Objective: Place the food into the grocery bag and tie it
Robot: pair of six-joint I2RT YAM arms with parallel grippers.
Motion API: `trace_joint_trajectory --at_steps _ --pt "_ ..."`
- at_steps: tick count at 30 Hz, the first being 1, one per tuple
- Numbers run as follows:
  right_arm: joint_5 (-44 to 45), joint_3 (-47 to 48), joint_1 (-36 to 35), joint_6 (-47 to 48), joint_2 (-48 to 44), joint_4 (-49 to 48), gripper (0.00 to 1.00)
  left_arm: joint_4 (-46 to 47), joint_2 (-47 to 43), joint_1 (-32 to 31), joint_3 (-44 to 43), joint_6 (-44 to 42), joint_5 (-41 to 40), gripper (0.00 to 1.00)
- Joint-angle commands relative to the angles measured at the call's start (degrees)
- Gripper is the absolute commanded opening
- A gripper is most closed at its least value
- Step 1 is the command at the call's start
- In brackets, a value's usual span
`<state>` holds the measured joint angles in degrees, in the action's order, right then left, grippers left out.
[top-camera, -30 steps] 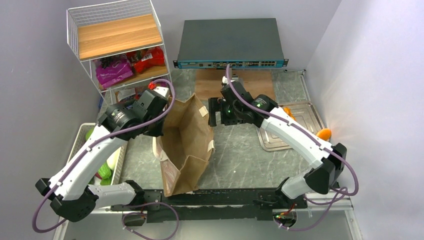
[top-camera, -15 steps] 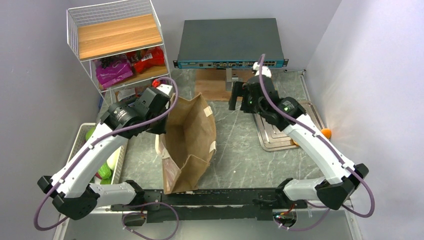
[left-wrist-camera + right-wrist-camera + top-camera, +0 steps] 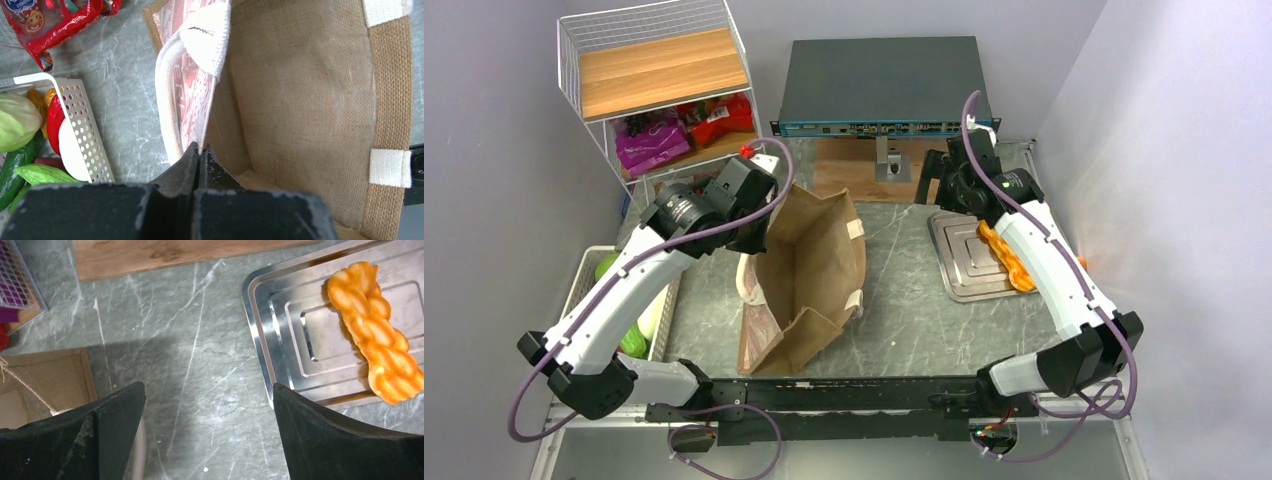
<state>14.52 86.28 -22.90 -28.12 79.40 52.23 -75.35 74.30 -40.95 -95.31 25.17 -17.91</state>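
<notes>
Left gripper (image 3: pixel 199 155) is pinching the bag (image 3: pixel 300 100) wall; right gripper (image 3: pixel 205 390) is hovering wide, the orange piece (image 3: pixel 377 355) lying to its right (on a tray (image 3: pixel 280 305)). Straddle it crosswise before closing.

Through the left wrist camera the cabbage (image 3: pixel 17 120) and basket (image 3: pixel 86 127) run off the left edge, the red packet (image 3: pixel 55 20) off the top, the bag (image 3: pixel 300 100) off the top and bottom. From above, the left arm (image 3: pixel 624 285) covers most of the basket, and the right arm (image 3: pixel 1049 255) crosses the tray (image 3: pixel 959 255) and part of the orange piece (image 3: pixel 1006 262). The print on the purple packet (image 3: pixel 649 142) in the rack (image 3: pixel 662 68) is too small to read.
</notes>
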Motion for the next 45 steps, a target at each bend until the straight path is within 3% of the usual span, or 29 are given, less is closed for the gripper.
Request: trace_joint_trajectory --at_steps 1,11,18,23,29,45 --pt "-3.2 0.0 3.3 -1.3 1.9 0.7 1.0 0.1 -0.4 0.3 -2.4 1.8 -0.5 0.0" --pt "-8.6 -2.5 15.2 -7.5 5.5 2.9 1.0 5.4 -7.1 1.4 4.8 -1.9 1.3 0.0" --pt "-3.9 -5.6 19.6 -15.6 3.9 5.9 1.0 11.0 -12.7 2.0 11.5 -5.7 2.5 0.0" --pt "-0.4 -7.5 23.9 -26.5 2.6 8.2 1.0 10.9 -15.2 2.0 13.7 -7.4 1.8 0.0" --pt "1.6 -12.4 24.8 -40.2 -0.7 3.8 1.0 13.5 -17.6 2.1 16.2 -9.4 3.9 0.0" --pt "3.6 -17.6 30.4 -58.5 6.6 1.4 1.0 16.8 -19.3 2.2 20.0 -10.5 1.1 0.0"
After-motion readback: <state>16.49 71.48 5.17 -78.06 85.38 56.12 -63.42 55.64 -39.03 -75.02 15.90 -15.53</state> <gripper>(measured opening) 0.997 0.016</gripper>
